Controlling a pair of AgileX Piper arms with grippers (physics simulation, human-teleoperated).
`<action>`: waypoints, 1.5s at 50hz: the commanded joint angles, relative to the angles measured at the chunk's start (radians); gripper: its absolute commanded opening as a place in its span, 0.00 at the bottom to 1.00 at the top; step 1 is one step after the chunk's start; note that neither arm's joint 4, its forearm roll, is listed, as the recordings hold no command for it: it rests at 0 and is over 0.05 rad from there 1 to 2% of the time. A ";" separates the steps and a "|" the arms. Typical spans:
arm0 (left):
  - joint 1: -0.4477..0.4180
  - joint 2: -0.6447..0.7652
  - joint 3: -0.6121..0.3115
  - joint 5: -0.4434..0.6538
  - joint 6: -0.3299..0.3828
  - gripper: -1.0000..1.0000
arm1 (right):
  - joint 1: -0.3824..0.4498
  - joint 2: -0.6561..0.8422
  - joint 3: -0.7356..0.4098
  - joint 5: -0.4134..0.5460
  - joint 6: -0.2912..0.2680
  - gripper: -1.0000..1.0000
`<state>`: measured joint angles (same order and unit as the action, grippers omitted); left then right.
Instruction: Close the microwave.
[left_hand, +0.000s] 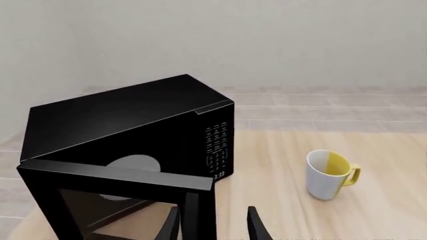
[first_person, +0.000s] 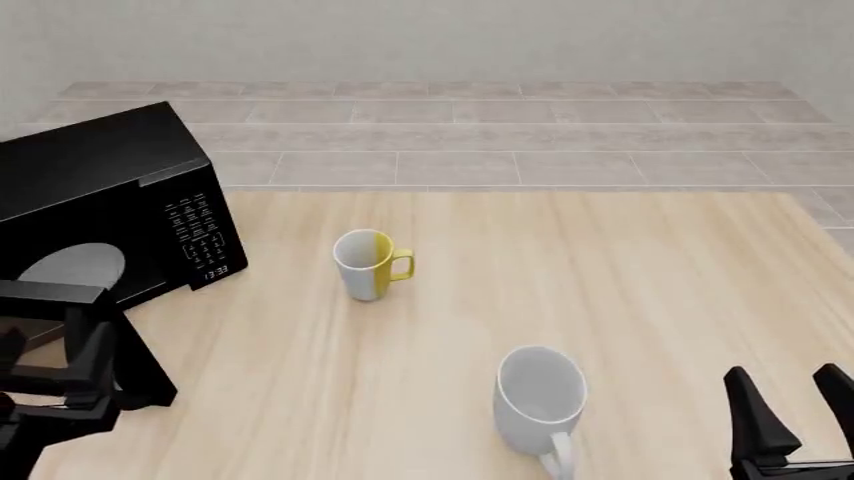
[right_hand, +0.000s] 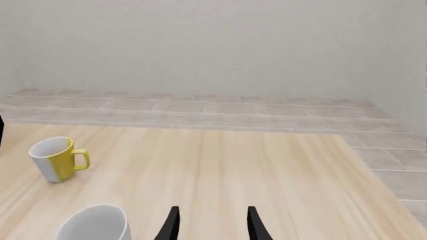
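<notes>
the microwave (first_person: 114, 205) sits at the table's (first_person: 614, 290) far left edge, door ajar; the left pincer (left_hand: 213, 222), fingers apart, straddles the door's free edge.

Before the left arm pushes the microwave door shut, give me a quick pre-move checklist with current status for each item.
1. Microwave door open, needing closing: ok.
2. Left pincer near the door's free edge: ok; contact cannot tell.
3. Left pincer empty and open: ok.
4. Yellow-and-white mug outside the door's swing: ok, it stands apart to the microwave's right.
5. Right pincer parked away, open: ok.
6. Cavity free of objects other than the turntable: cannot tell.
</notes>
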<state>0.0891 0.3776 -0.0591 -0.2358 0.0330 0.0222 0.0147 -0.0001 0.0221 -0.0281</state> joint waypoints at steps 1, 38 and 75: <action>-0.015 0.070 0.001 -0.048 -0.010 1.00 | -0.004 -0.006 0.000 0.006 -0.001 1.00; -0.013 0.213 -0.009 -0.149 -0.041 1.00 | 0.004 -0.010 0.000 -0.005 -0.015 1.00; -0.006 0.400 -0.010 -0.301 -0.047 1.00 | 0.003 -0.013 0.000 -0.006 -0.018 1.00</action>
<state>0.0828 0.7157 -0.0651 -0.4901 -0.0189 0.0248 0.0022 -0.0003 0.0160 -0.0444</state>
